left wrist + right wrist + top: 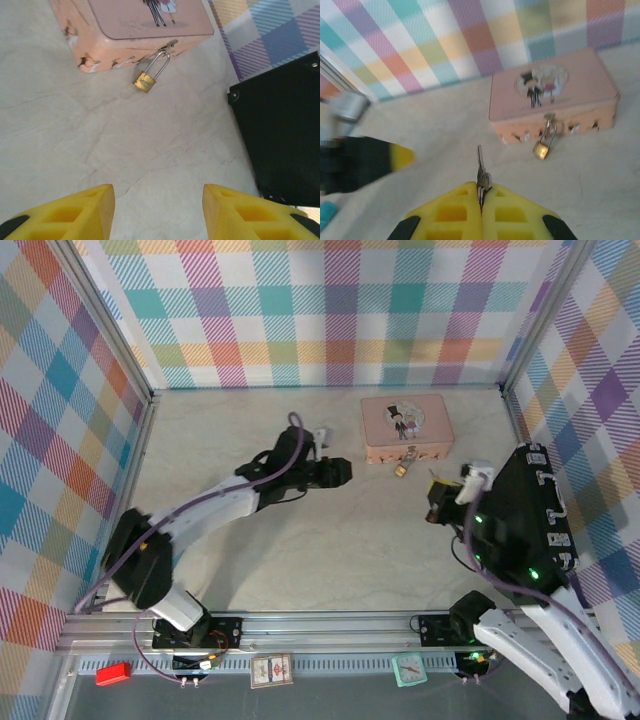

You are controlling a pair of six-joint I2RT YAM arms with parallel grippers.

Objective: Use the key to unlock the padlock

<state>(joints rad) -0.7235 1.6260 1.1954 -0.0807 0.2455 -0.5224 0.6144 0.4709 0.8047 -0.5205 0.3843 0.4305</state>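
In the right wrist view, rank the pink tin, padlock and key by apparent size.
1. Pink tin: clearly largest.
2. Padlock and key: look about alike; the key is pinched in the right gripper, nearer the camera, so I won't rank them.

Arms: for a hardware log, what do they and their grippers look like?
Left arm: white links, black joints, a purple cable along it. Right arm: black housing with green lights, white lower link. Left gripper and right gripper: yellow wedge fingers.

Bright, even light; right wrist view slightly blurred.
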